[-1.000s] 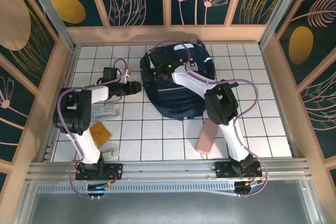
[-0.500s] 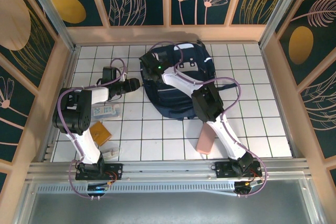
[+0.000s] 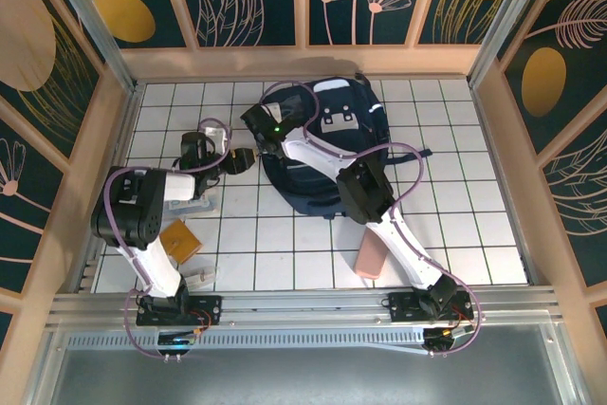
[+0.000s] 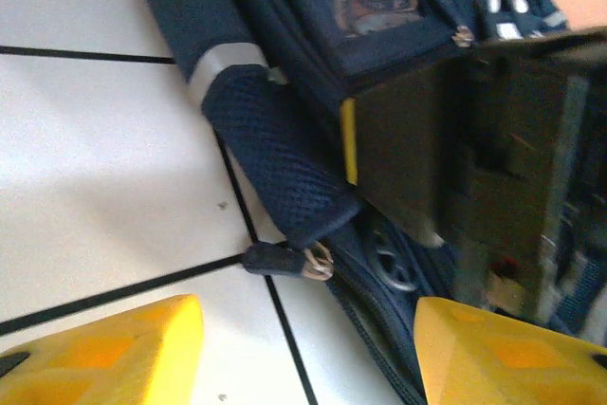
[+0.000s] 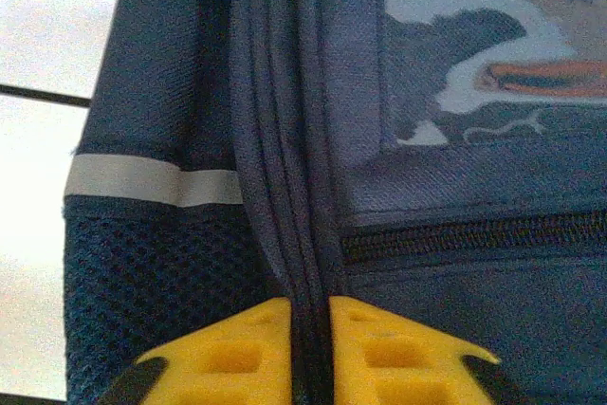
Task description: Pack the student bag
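Tightly, right tool pinches the student bag; left tool gapes.

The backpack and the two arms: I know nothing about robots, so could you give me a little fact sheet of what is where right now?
Bag: student bag, lying on the white tiled table, toward its far side.
Right end effector: shut, pinching a fabric ridge on the bag beside the mesh side pocket.
Left end effector: open, pointed at that same side of the bag, near a zipper pull.
Loose items: pink case by the right arm; flat orange square by the left arm.
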`<move>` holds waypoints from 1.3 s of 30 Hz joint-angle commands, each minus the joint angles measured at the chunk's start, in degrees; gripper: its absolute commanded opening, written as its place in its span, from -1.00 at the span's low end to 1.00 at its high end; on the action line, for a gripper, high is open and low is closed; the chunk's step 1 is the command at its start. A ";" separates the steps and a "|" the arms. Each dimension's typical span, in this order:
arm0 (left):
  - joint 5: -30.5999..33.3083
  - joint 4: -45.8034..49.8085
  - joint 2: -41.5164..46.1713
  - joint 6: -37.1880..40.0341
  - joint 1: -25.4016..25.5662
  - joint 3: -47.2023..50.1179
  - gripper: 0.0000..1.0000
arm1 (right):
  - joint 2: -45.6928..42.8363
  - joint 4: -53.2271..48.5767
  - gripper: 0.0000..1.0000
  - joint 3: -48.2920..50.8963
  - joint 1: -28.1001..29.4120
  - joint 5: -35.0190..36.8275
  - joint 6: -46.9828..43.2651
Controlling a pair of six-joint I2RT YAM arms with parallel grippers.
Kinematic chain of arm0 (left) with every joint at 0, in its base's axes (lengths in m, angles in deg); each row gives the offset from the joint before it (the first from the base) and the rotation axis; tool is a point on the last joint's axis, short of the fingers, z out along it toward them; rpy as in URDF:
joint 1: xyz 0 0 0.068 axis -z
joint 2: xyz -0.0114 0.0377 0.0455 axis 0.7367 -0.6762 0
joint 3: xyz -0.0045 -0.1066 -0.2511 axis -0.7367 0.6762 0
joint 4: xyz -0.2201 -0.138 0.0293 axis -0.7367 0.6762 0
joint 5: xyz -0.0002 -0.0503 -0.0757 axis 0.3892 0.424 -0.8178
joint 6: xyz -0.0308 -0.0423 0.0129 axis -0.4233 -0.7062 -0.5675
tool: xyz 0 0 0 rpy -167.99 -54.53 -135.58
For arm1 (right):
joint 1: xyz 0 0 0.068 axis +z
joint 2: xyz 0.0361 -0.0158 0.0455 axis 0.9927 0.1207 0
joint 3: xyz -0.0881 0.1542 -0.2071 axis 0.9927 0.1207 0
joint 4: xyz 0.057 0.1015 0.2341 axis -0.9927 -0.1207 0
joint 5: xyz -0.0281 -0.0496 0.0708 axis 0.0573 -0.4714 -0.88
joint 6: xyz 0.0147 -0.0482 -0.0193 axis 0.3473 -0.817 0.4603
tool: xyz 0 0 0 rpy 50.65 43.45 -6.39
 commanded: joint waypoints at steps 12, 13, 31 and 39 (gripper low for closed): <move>-8.13 -14.55 3.37 17.01 4.65 6.38 0.17 | -19.51 1.47 -1.00 11.02 -7.21 -24.15 -10.28; -6.00 -15.92 3.36 16.81 4.86 7.07 0.18 | -19.93 1.04 -1.00 11.17 -7.66 -26.35 -11.48; 12.53 -43.96 -5.75 9.39 13.68 14.89 0.13 | -25.63 -2.11 -1.00 11.64 -13.99 -39.09 -22.81; 11.48 -39.51 -7.67 13.33 13.70 12.58 0.12 | -29.48 -3.72 -1.00 15.63 -15.03 -48.12 -32.82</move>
